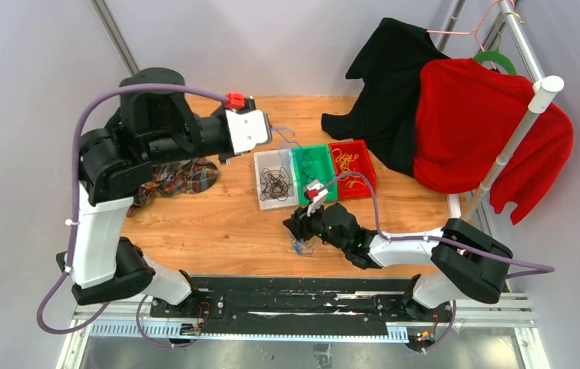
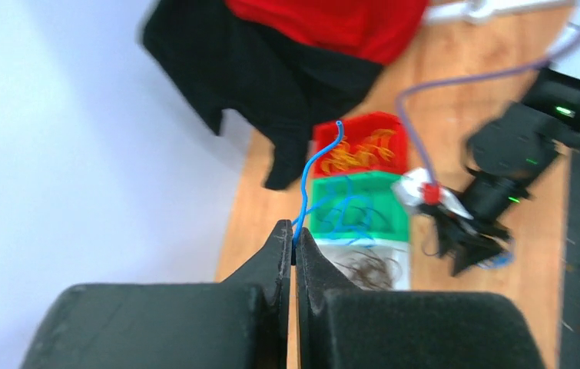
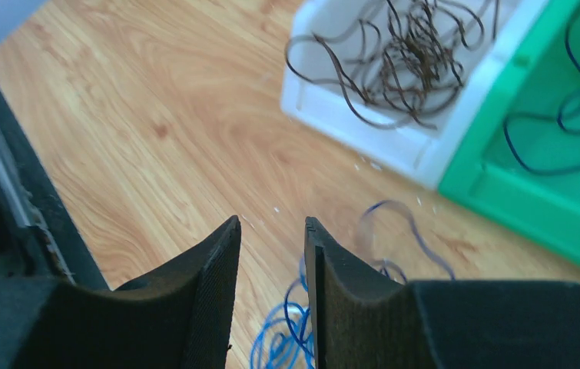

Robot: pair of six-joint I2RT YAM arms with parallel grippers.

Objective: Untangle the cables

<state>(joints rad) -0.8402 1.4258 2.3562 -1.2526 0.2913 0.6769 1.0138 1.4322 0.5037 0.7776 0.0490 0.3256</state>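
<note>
Left pincer (image 2: 293,238) was clamped on one thin blue wire (image 2: 313,173). Right pincer (image 3: 271,223) stood apart over blue wire clump (image 3: 283,342) on wooden tabletop (image 3: 156,138). Judged best: release squarely over green plastic bin (image 3: 532,200).

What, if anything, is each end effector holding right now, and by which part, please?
The left end effector pinches one blue cable near one end; the right end effector is open, holding nothing.
</note>
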